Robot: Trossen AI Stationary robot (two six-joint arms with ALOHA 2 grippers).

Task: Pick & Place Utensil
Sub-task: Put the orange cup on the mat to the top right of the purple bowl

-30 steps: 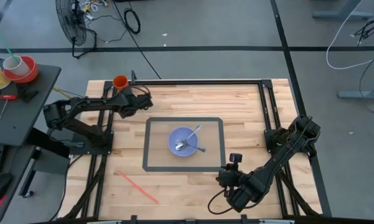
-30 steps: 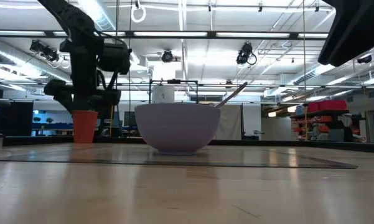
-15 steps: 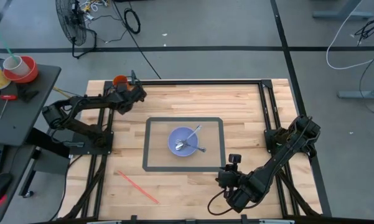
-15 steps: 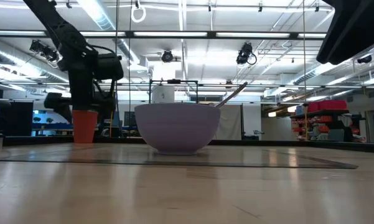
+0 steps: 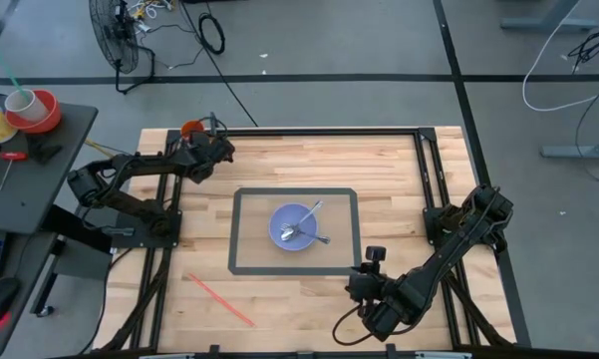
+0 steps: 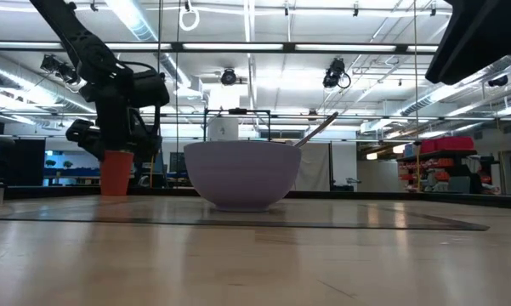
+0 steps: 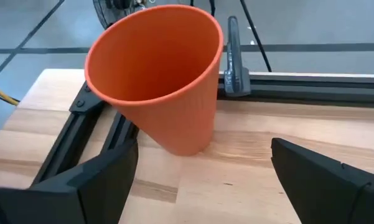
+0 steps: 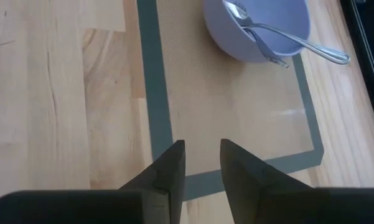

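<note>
An orange plastic cup [image 5: 188, 129] stands on its base at the table's far left corner, seen large in the left wrist view [image 7: 162, 81] and in the low view [image 6: 116, 172]. My left gripper [image 5: 201, 148] is open right beside it, the cup still ahead of its fingertips, not touching. A lavender bowl [image 5: 297, 226] sits on a grey-edged mat and holds a metal spoon [image 8: 238, 10] and a fork [image 8: 280, 45]. My right gripper [image 8: 202, 158] waits near the table's near edge [image 5: 364, 287], with a narrow gap between its fingers.
A thin red stick [image 5: 221, 300] lies on the wood near the table's near left side. Black frame rails [image 7: 299, 84] run along the table's edges close behind the cup. The mat [image 5: 242, 231] lies at the table's middle. Bare wood lies between the mat and the cup.
My left gripper has moved toward the table's far left corner and come close to the orange cup, so its open fingers now stand just short of the cup. The cup, the bowl and the utensils have stayed where they were.
</note>
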